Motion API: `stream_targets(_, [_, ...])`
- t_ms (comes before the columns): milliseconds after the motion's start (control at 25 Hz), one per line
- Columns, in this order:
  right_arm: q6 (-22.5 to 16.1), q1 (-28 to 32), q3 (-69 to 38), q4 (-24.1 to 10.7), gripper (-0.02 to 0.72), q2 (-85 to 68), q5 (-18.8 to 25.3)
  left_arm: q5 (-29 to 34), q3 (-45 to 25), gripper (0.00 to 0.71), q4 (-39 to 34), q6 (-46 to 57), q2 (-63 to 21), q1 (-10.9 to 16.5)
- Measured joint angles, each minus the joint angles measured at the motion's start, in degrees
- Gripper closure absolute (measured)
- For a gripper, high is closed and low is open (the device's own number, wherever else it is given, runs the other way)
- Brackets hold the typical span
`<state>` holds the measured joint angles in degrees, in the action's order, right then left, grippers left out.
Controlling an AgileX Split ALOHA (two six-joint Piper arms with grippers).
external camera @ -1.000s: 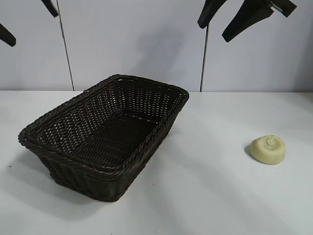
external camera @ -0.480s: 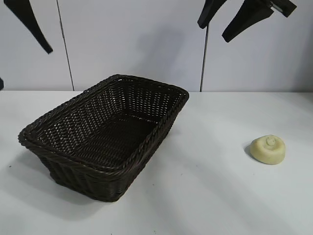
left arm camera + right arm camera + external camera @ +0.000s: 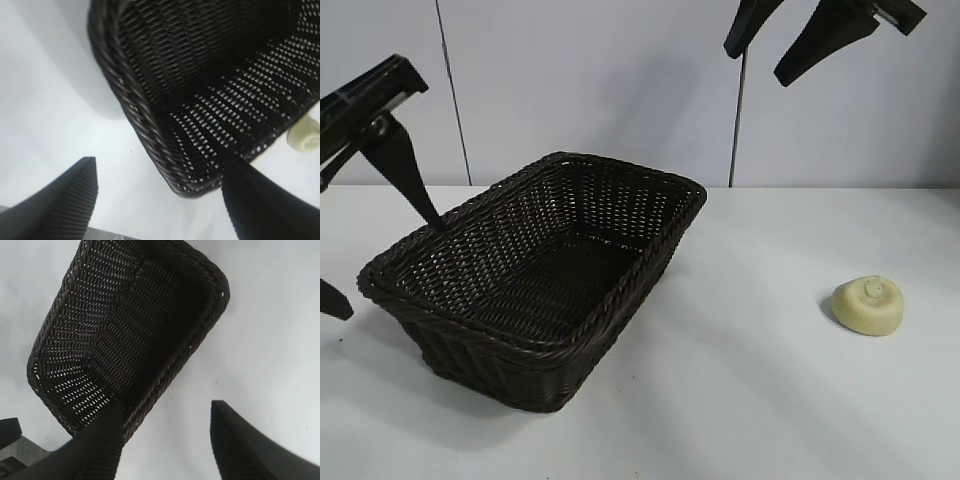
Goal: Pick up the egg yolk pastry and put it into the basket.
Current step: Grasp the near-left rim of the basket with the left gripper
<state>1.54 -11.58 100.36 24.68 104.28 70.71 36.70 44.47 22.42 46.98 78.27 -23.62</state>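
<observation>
White tabletop runs back to a pale panelled wall. On its right lies the pastry, a smooth pale dome with a knob, open room all round. Well left stands the basket, dark woven wicker, braided rim, empty. Left gripper hangs spread at its left edge; right gripper, spread, hangs high.

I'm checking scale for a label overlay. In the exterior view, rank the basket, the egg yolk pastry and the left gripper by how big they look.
1. basket, by far the largest.
2. left gripper, though it sits nearer the frame edge and is partly cut off, so its size is unsure.
3. egg yolk pastry, smallest.
</observation>
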Motion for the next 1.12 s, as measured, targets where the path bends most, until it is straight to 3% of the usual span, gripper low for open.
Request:
stream_targets(520, [0.0,0.0,0.0,0.0,0.314,0.0,0.0,-8.2,-1.8,0.199,0.3,6.4,0.0,0.0])
stream_targets(1120, [0.0,0.0,0.0,0.0,0.314,0.0,0.1,-8.5,-4.4,0.199,0.3,6.9,0.0,0.0])
